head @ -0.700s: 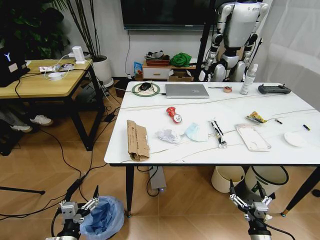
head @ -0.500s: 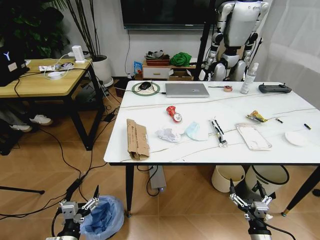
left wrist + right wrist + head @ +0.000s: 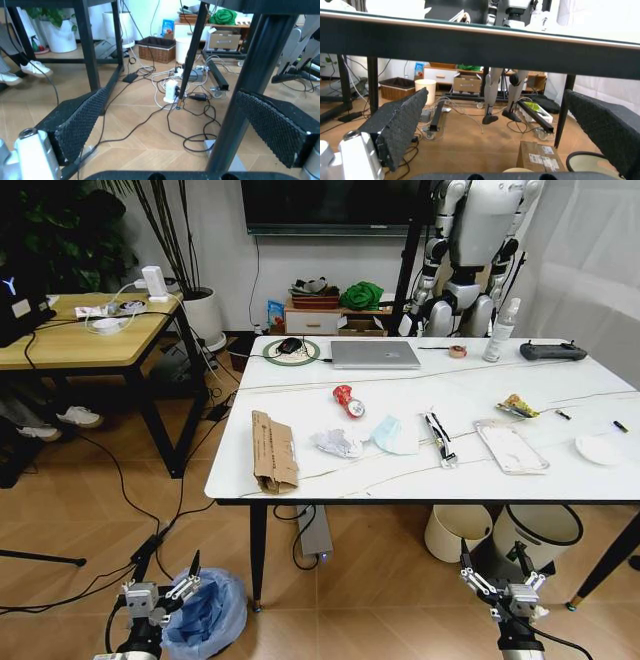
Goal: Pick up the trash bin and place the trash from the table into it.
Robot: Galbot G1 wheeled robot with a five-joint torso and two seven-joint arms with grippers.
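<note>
The trash bin [image 3: 210,612], with its crinkly blue bag, stands on the floor by the table's front left leg. My left gripper [image 3: 160,589] hangs open just left of it, nothing between its fingers [image 3: 80,123]. My right gripper [image 3: 500,580] is open low at the right, below the table [image 3: 420,485] edge. On the white marble-look table lies the trash: folded brown cardboard [image 3: 273,450], a crushed red can [image 3: 347,401], crumpled tissue [image 3: 335,443], a light blue mask [image 3: 392,436], wrappers [image 3: 509,446] and a white disc [image 3: 600,448].
A grey laptop [image 3: 374,355], spray bottle [image 3: 501,330] and black controller [image 3: 551,351] sit at the table's far side. A cream bin [image 3: 456,530] and a white black-rimmed bin [image 3: 536,535] stand under its right end. A wooden desk [image 3: 80,340] is at left; cables cross the floor.
The whole head view has shifted slightly, so the camera moved. Both grippers stay low and open; the things on the table have not moved.
</note>
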